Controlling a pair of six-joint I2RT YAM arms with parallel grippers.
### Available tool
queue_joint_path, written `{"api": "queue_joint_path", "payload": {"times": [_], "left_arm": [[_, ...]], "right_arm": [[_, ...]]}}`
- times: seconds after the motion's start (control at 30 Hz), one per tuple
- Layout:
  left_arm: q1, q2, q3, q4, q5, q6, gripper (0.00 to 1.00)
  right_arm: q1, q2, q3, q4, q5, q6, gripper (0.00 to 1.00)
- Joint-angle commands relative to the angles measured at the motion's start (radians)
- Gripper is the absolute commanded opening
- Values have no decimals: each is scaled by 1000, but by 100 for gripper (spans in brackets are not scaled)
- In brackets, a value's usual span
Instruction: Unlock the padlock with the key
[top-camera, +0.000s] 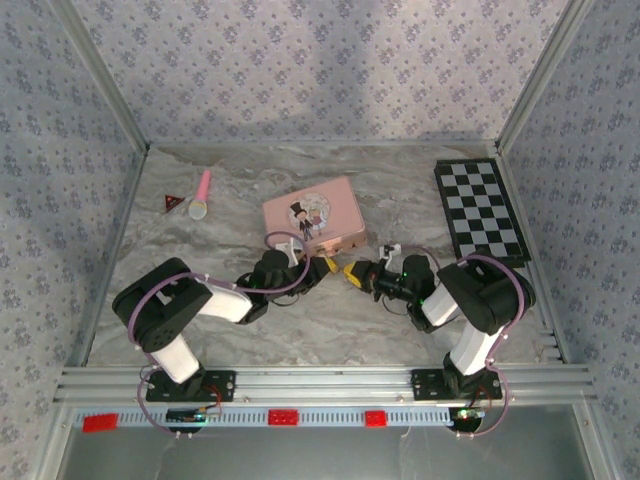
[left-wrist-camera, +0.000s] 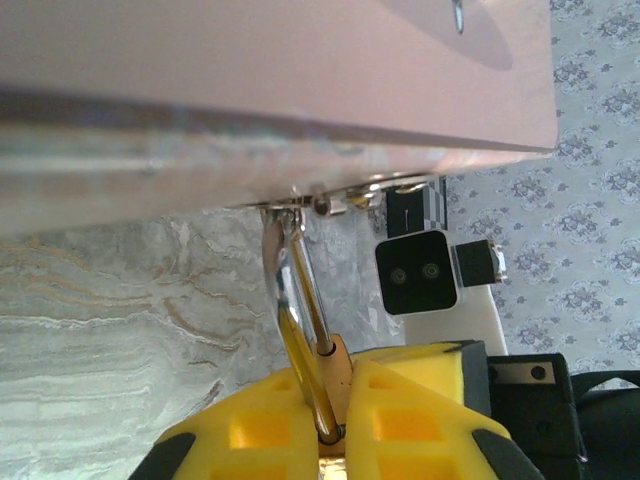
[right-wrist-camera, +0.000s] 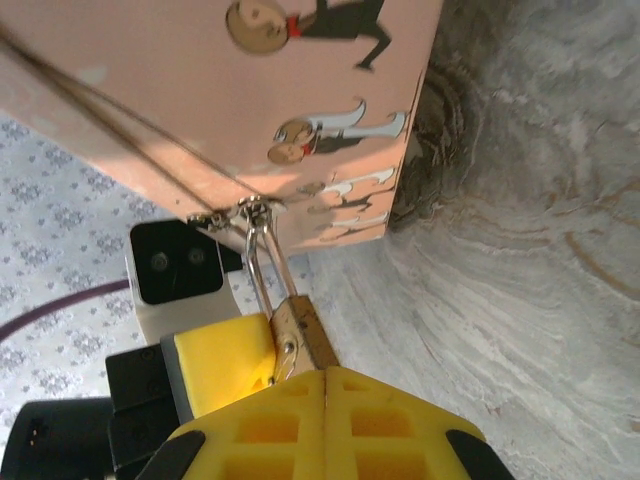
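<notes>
padlock: we see a small brass body and a thin silver shackle, hooked on the latch at the near edge of the pink tin | left claw: clamped on the padlock | right claw: fingers pressed together, just beside the lock | right wrist view gives the brass body plainly, left wrist view mostly the shackle

The left arm, lower left of the top view, and the right arm, lower right, are built of white links between black joints, with thin purple cables looping alongside and a small green light on each forearm. The fingers are yellow, with square recessed pockets and black corners
</notes>
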Motion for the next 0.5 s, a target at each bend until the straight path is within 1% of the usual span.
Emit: {"api": "queue_joint_path", "payload": {"times": [0.0,0.47], "left_arm": [[-43,-60,29,232,77,-25,0],[-68,-59,74,166,6,-27,0]], "right_arm": [[-3,-15,2,23,63,35,0],[48,-49,8,23,129,58,0]]}}
